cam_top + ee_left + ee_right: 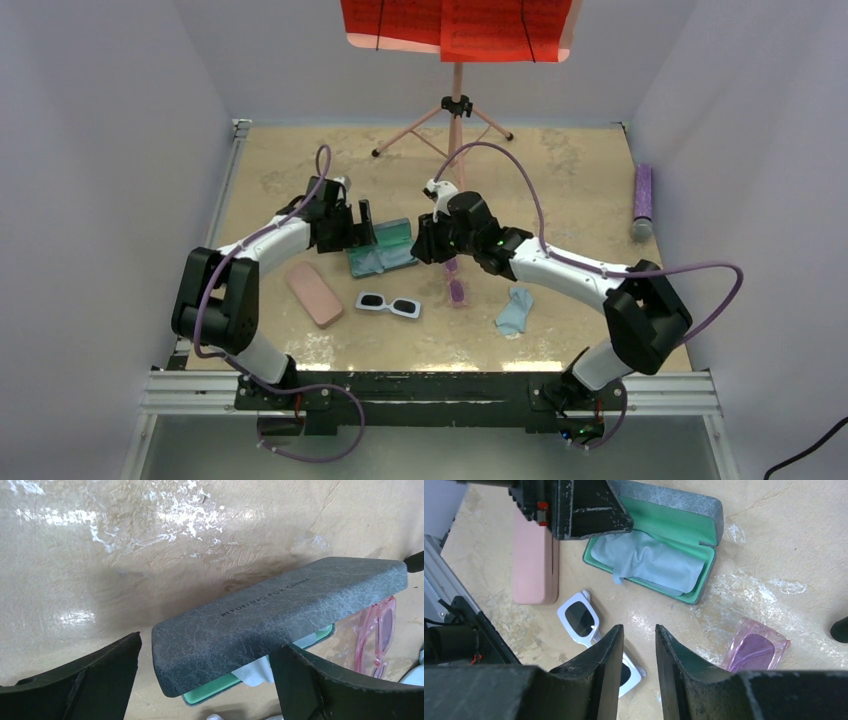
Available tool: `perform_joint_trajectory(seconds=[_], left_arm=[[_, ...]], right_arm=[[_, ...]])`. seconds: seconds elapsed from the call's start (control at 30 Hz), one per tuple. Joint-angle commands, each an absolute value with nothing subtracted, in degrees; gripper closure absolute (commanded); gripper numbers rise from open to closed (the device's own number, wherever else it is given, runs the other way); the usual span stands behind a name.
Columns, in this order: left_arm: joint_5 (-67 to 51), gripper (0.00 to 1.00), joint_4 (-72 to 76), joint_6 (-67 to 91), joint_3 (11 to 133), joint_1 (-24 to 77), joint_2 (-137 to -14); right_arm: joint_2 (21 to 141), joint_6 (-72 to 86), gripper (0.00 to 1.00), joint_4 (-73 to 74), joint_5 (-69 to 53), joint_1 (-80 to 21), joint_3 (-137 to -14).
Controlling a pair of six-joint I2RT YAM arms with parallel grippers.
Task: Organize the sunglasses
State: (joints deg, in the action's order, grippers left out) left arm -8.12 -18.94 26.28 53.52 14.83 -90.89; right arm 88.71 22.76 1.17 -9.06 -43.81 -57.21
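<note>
Beside the open case (674, 522), we line up.
Pink sunglasses (754, 650) lie just beside our right fingers (599, 675), narrowly apart and empty; left fingers (75, 685) gape wide.

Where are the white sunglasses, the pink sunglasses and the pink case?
white sunglasses (388, 304), top view, bridge between lenses
pink sunglasses (752, 651), right wrist view, purple lens
pink case (314, 294), top view, middle of lid

The white sunglasses (581, 622) look glossy plastic; the grey case (280, 615) is matt and crackled.
</note>
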Motion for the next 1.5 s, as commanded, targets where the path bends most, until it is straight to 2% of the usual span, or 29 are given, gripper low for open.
perform_joint_trajectory(seconds=[0.0, 0.2, 0.4, 0.5, 0.53, 0.63, 0.67, 0.8, 1.0, 1.33, 1.47], left_arm=[[-8.1, 0.00, -16.6, 23.5, 56.5, 14.2, -90.3], [-17.3, 0.00, -11.6, 19.6, 57.2, 14.2, -92.1], [-21.9, 0.00, -11.7, 19.0, 58.2, 14.3, -95.0], [-23.1, 0.04, -10.4, 18.8, 56.3, 14.4, -93.1], [-23.1, 0.07, -10.0, 18.8, 55.6, 14.5, -92.4], [-22.2, 0.27, -9.9, 19.0, 54.7, 14.8, -91.5], [-21.6, 0.30, -10.0, 19.0, 54.7, 15.0, -91.5], [-19.8, 0.43, -11.6, 18.4, 55.3, 16.0, -91.4], [-15.6, 0.54, -13.3, 17.7, 55.4, 18.1, -90.5], [-8.0, 0.80, -18.4, 17.4, 59.1, 23.8, -94.5], [-1.9, 1.00, -20.8, 18.5, 60.0, 26.2, -93.3]], right_arm=[[85.0, 19.8, 0.66, -1.8, -10.5, -43.7, -55.7], [83.9, 18.4, 0.67, -1.6, -10.6, -43.7, -56.2], [82.5, 17.9, 0.68, -1.7, -10.0, -43.7, -55.1], [82.2, 17.9, 0.68, -1.7, -9.6, -43.7, -54.6], [82.0, 18.0, 0.68, -1.7, -9.4, -43.7, -54.5], [81.9, 18.2, 0.68, -1.9, -9.3, -43.7, -54.3], [81.9, 18.2, 0.68, -1.8, -9.2, -43.7, -54.2], [81.2, 18.3, 0.68, -1.7, -8.0, -43.7, -53.6], [80.9, 18.4, 0.68, -2.3, -7.6, -43.7, -52.8], [80.4, 18.6, 0.68, -3.2, -6.7, -43.7, -51.9], [80.4, 18.5, 0.68, -3.7, -6.4, -43.7, -51.6]])
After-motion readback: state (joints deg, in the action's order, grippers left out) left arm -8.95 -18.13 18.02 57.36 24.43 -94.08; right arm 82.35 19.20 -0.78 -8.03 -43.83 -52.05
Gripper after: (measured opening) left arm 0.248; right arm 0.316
